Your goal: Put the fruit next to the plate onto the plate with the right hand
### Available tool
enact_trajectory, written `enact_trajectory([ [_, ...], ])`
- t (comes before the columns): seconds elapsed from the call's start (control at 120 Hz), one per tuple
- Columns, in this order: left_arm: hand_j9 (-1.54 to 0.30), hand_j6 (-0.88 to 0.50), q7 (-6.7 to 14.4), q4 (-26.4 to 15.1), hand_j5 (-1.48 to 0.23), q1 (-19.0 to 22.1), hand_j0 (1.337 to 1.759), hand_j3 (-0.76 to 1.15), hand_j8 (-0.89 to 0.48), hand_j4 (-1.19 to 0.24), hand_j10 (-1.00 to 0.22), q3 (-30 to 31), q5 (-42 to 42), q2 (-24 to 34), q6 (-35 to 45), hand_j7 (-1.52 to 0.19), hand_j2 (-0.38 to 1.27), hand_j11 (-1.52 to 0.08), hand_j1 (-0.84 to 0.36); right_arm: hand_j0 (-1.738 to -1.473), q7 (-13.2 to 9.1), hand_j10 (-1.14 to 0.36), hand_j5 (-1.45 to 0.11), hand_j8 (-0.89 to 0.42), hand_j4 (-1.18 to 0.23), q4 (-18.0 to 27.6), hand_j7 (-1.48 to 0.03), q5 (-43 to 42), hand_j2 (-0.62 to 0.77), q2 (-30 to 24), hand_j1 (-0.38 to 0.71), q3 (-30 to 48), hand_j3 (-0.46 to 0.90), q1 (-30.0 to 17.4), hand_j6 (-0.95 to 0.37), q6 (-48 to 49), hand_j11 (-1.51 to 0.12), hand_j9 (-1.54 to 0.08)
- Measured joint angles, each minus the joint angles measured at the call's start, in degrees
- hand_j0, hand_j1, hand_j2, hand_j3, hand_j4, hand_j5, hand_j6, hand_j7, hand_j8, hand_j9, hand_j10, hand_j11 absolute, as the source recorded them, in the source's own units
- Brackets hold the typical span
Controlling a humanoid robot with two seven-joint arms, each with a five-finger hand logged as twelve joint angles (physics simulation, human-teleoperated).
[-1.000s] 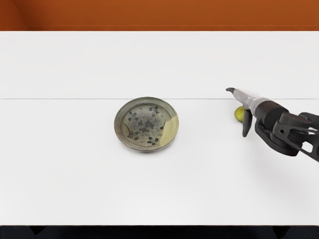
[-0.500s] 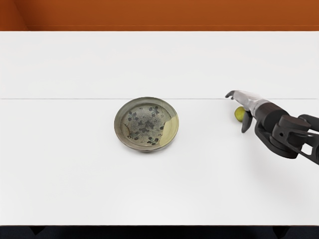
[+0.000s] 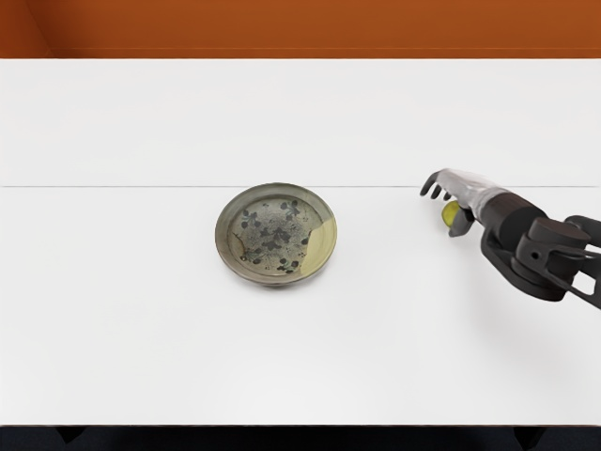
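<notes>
A round olive-green plate (image 3: 321,246) with a dark speckled middle lies flat on the white table. To its right, well apart from it, a small yellow-green fruit (image 3: 452,213) rests on the table. My right hand (image 3: 441,210), coming in from the right edge, cups the fruit. Its fingers (image 3: 432,188) are half curled above and to the left of the fruit, and the thumb (image 3: 458,227) sits close under it. The fingers have not clamped onto the fruit, which is partly hidden by the hand. The left arm does not show.
The white table (image 3: 188,357) has a thin seam running across it at the level of the hand. An orange-brown wall (image 3: 300,28) stands behind the far edge. The dark right forearm (image 3: 540,258) hangs over the table's right side.
The right hand's straight fingers have curled downward around the fruit and the thumb has drawn up toward it. The fruit and plate have not moved.
</notes>
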Motion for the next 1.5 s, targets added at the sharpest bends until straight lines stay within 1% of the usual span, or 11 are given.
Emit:
enact_trajectory([
  [0.233,-0.03,-0.02,0.0,0.0,-0.03,0.0,1.658,0.0,-0.02,-0.02,-0.02,0.0,0.0,0.0,0.0,-0.03,0.0,-0.03,0.32,-1.658,0.0,-0.45,-0.59,-0.46,-0.45,0.5,-0.58,-0.7,-0.09,-0.7,0.19,-0.1,0.0,-0.6,-0.45,-1.2,-0.59,-0.59],
  [0.242,-0.03,-0.02,0.0,0.0,-0.03,0.0,1.658,0.0,-0.02,-0.02,-0.02,0.0,0.0,0.0,0.0,-0.03,0.0,-0.03,0.32,-1.658,0.0,-0.45,-0.59,-0.44,-0.45,0.5,-0.59,-0.8,-0.09,-0.7,0.19,-0.1,0.0,-0.6,-0.46,-1.2,-0.59,-0.59],
  [0.5,-0.03,-0.02,0.0,0.0,-0.03,0.0,1.658,0.0,-0.02,-0.02,-0.02,0.0,0.0,0.0,0.0,-0.03,0.0,-0.03,0.32,-1.658,0.0,-0.46,-0.59,-0.46,-0.47,-0.2,-0.6,-1.4,-0.1,-0.8,0.21,-0.1,0.0,-1.3,-0.47,-1.6,-0.6,-0.6],
  [0.633,-0.03,-0.02,0.0,0.0,-0.03,0.0,1.658,0.0,-0.02,-0.02,-0.02,0.0,0.0,0.0,0.0,-0.03,0.0,-0.03,0.32,-1.657,0.0,-0.47,-0.6,-0.4,-0.48,-0.5,-0.61,-1.4,-0.06,-0.8,0.28,-0.1,0.0,-1.6,-0.48,-1.7,-0.62,-0.62],
  [0.683,-0.03,-0.02,0.0,0.0,-0.03,0.0,1.658,0.0,-0.02,-0.02,-0.02,0.0,0.0,0.0,0.0,-0.03,0.0,-0.03,0.32,-1.657,0.0,-0.47,-0.63,-0.37,-0.5,-0.6,-0.64,-1.4,0.01,-0.8,0.31,-0.1,0.0,-1.7,-0.5,-1.7,-0.65,-0.65],
  [0.767,-0.03,-0.02,0.0,0.0,-0.03,0.0,1.658,0.0,-0.02,-0.02,-0.02,0.0,0.0,0.0,0.0,-0.03,0.0,-0.03,0.32,-1.651,-0.1,-0.43,-0.7,-0.32,-0.53,-0.7,-0.69,-1.5,0.05,-0.8,0.36,0.0,0.0,-1.8,-0.51,-1.5,-0.72,-0.72],
  [0.825,-0.03,-0.02,0.0,0.0,-0.03,0.0,1.658,0.0,-0.02,-0.02,-0.02,0.0,0.0,0.0,0.0,-0.03,0.0,-0.03,0.32,-1.65,0.0,-0.42,-0.73,-0.31,-0.55,-0.7,-0.72,-1.5,0.1,-0.8,0.34,0.0,0.0,-1.9,-0.51,-1.6,-0.75,-0.75],
  [0.983,-0.03,-0.02,0.0,0.0,-0.03,0.0,1.658,0.0,-0.02,-0.02,-0.02,0.0,0.0,0.0,0.0,-0.03,0.0,-0.03,0.32,-1.646,0.0,-0.39,-0.78,-0.29,-0.61,-0.7,-0.78,-1.6,0.05,-0.8,0.33,0.0,0.0,-2.0,-0.47,-1.6,-0.82,-0.8],
  [1.025,-0.03,-0.02,0.0,0.0,-0.03,0.0,1.658,0.0,-0.02,-0.02,-0.02,0.0,0.0,0.0,0.0,-0.03,0.0,-0.03,0.32,-1.647,0.0,-0.4,-0.79,-0.29,-0.63,-0.7,-0.8,-1.6,0.08,-0.8,0.33,0.0,0.0,-2.1,-0.46,-1.6,-0.83,-0.81],
  [1.342,-0.03,-0.02,0.0,0.0,-0.03,0.0,1.658,0.0,-0.02,-0.02,-0.02,0.0,0.0,0.0,0.0,-0.03,0.0,-0.03,0.32,-1.653,0.0,-0.52,-0.85,-0.43,-0.65,-0.8,-0.85,-0.8,0.23,-0.8,0.27,0.8,0.0,-1.4,-0.6,-1.5,-0.87,-0.86],
  [1.5,-0.03,-0.02,0.0,0.0,-0.03,0.0,1.658,0.0,-0.02,-0.02,-0.02,0.0,0.0,0.0,0.0,-0.03,0.0,-0.03,0.32,-1.655,0.0,-0.55,-0.87,-0.47,-0.65,-0.8,-0.86,-0.7,0.27,-0.8,0.26,1.0,0.0,-0.4,-0.64,-1.3,-0.88,-0.87],
])
